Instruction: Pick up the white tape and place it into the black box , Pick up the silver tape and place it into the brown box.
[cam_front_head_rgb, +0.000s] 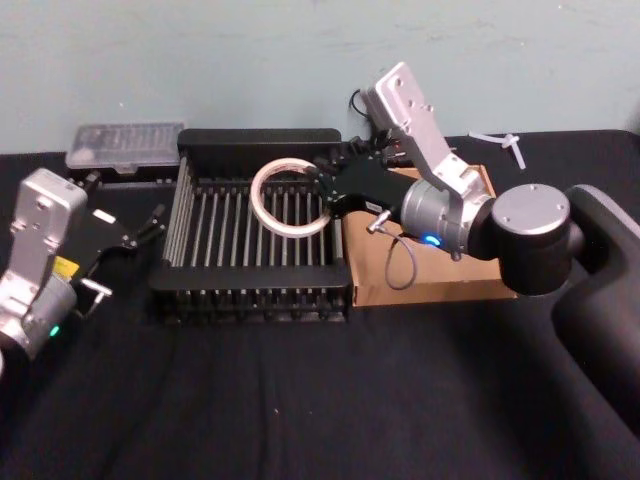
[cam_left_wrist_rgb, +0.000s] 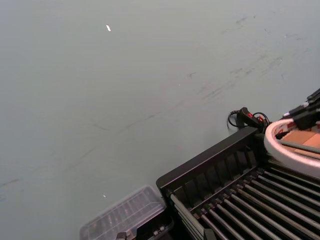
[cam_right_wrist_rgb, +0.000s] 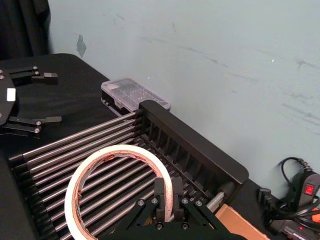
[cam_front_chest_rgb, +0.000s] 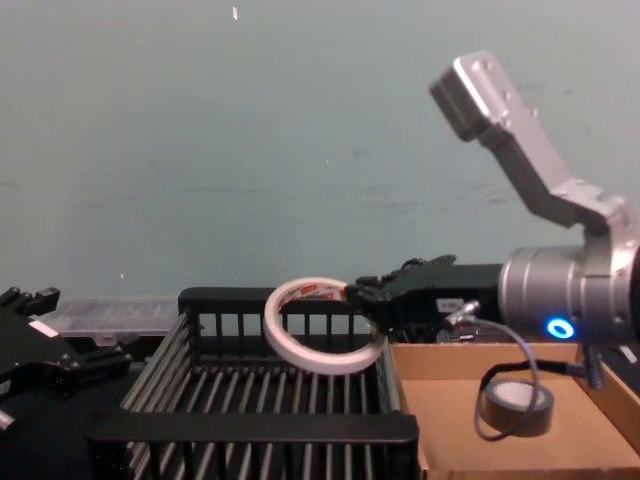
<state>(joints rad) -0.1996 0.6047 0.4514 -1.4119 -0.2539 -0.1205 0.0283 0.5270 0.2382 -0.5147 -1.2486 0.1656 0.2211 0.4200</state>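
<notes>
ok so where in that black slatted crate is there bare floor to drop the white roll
The large black slatted crate has bare bars across its left half and its near side. It is crowded by its right wall, where the right pincer holds the wide white tape ring above the floor. The silver-grey duct tape roll lies in the tan cardboard tray.

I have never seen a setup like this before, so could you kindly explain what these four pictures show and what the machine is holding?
This is a two-armed robot, photographed from its head, its chest and each wrist. Its right gripper is shut on the white tape, holding it tilted above the black box, a slatted crate. Beside the crate sits the brown box, a cardboard tray, with the silver tape already inside. The left gripper waits open left of the crate. A clear plastic case lies behind, on the black table.
</notes>
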